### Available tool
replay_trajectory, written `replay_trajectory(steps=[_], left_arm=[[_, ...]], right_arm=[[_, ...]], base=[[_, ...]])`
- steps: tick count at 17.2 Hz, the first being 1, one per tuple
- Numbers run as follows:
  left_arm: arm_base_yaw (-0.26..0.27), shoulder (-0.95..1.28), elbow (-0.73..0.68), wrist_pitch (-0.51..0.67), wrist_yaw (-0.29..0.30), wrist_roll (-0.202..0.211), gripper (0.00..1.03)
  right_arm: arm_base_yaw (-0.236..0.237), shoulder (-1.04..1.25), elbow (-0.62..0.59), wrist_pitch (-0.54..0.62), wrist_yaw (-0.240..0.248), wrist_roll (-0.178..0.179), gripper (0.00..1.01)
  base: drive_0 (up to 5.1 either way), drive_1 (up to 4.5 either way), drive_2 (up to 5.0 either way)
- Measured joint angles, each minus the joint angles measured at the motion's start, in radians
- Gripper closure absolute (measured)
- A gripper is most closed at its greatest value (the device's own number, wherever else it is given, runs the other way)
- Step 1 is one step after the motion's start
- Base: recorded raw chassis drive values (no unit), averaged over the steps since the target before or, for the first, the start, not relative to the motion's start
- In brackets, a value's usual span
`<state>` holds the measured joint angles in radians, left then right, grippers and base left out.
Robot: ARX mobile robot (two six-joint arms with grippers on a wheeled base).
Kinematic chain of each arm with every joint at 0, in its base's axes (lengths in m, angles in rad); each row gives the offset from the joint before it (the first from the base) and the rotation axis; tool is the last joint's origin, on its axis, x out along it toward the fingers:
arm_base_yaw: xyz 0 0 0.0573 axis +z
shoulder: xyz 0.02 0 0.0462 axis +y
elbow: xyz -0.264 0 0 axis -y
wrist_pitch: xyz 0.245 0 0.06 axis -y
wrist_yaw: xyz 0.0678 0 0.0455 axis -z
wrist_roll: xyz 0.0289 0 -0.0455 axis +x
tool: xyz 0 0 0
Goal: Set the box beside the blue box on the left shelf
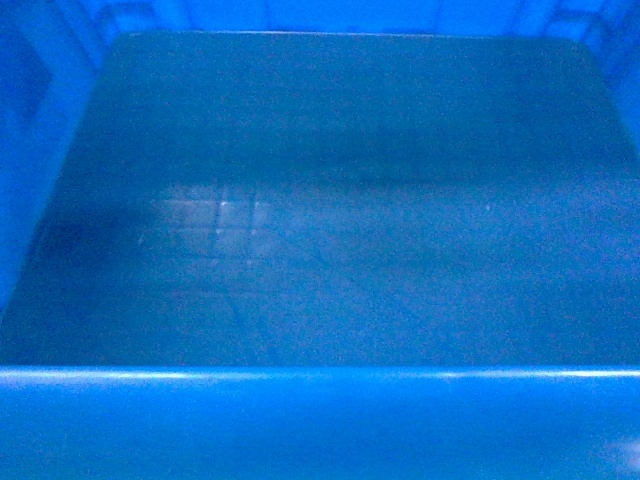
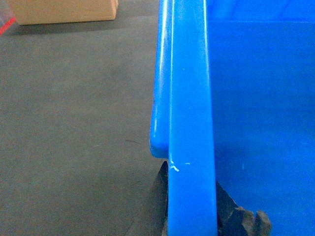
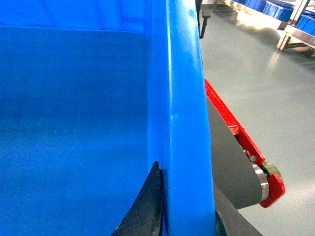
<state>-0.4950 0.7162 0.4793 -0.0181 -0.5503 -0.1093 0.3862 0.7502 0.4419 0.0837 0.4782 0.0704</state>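
- Got the big bright-blue plastic crate (image 1: 320, 200) up off the grey floor (image 2: 74, 123), my left fingers (image 2: 193, 212) and right fingers (image 3: 184, 209) clamped over opposite rims.
- Roller shelf isn't in view, so placing it is all left, I reckon.

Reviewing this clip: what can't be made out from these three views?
- Head view: the box fills the frame, hiding shelf and both arms.
- Left wrist view: left gripper cut by the bottom edge, rim between its fingers.
- Right wrist view: right gripper likewise; distant rack too small.

box (image 1: 320, 420) – glossy smooth blue plastic | floor (image 2: 74, 123) – matt grey | carton (image 2: 64, 10) – cardboard
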Motion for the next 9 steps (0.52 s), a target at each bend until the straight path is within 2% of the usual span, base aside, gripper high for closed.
replay_trajectory(steps=[9], left_arm=[[0.000,0.000,0.000,0.000,0.000,0.000,0.96]], right_arm=[[0.000,0.000,0.000,0.000,0.000,0.000,0.91]], base=[[-1.5,-1.50,-1.5]])
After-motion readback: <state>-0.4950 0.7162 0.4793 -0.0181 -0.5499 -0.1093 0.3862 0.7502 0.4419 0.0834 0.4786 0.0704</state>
